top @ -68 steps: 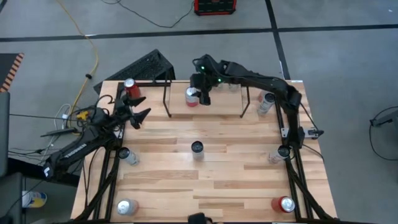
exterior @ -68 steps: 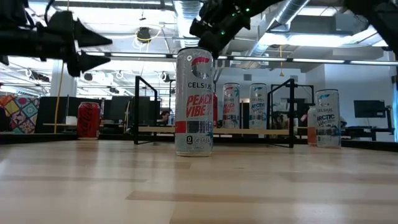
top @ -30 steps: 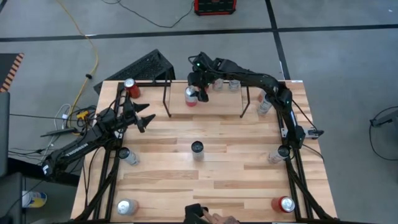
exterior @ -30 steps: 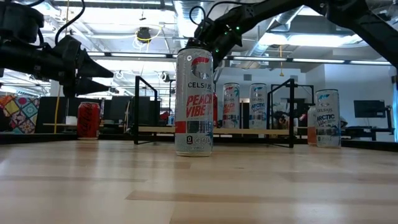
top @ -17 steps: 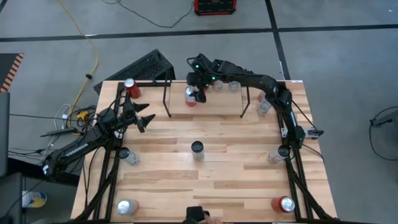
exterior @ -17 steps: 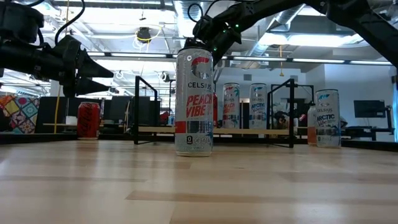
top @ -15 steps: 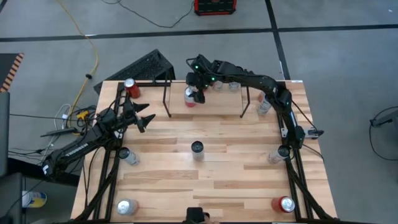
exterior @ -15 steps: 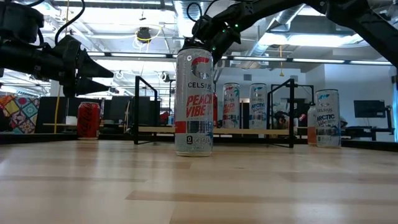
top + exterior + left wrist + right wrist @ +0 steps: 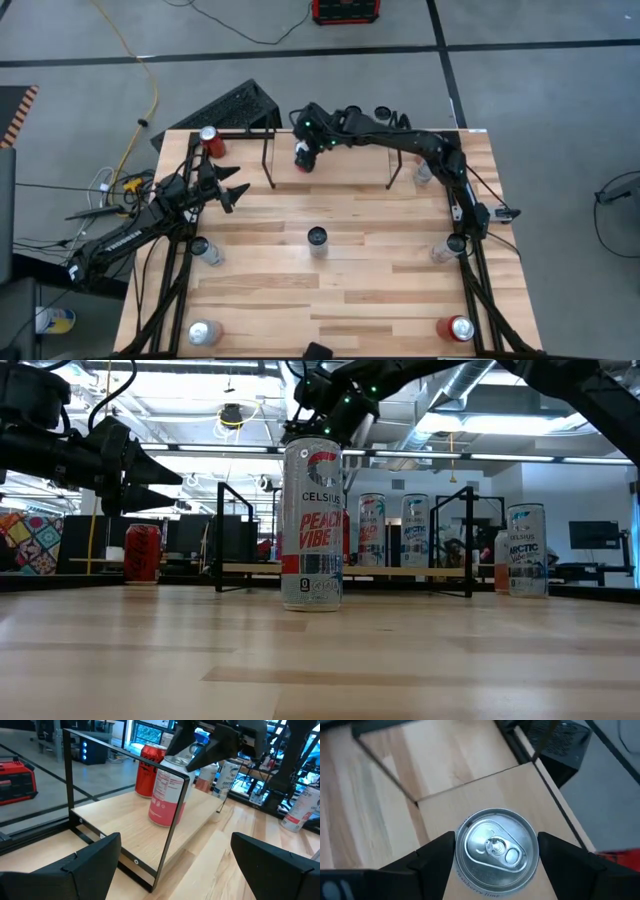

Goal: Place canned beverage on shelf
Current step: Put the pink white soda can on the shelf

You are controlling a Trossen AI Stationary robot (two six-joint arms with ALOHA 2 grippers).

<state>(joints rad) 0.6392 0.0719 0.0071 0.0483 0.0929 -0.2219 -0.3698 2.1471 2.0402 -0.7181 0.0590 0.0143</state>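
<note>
Pink-and-white can (image 9: pixel 167 790) stands upright on the light wood board of the shelf (image 9: pixel 345 172), toward the board's left end, with a red can (image 9: pixel 150 767) behind it in the left wrist view. The right arm reaches across the back of the table, and the right gripper (image 9: pixel 306 140) hangs directly over the can, pointing down. In the right wrist view its two dark fingers (image 9: pixel 437 855) stand spread on either side of the can's silver lid (image 9: pixel 496 846); whether their pads touch the can's wall cannot be told, as the lid covers that contact. From above, the gripper hides most of the can. The left arm lies low over the table's left side, and the left gripper (image 9: pixel 232 190) points toward the shelf with its fingers (image 9: pixel 82 865) spread wide and nothing between them. In the low view a tall can (image 9: pixel 312 525) in the foreground blocks the shelf's left part, so the placed can cannot be made out there.
</note>
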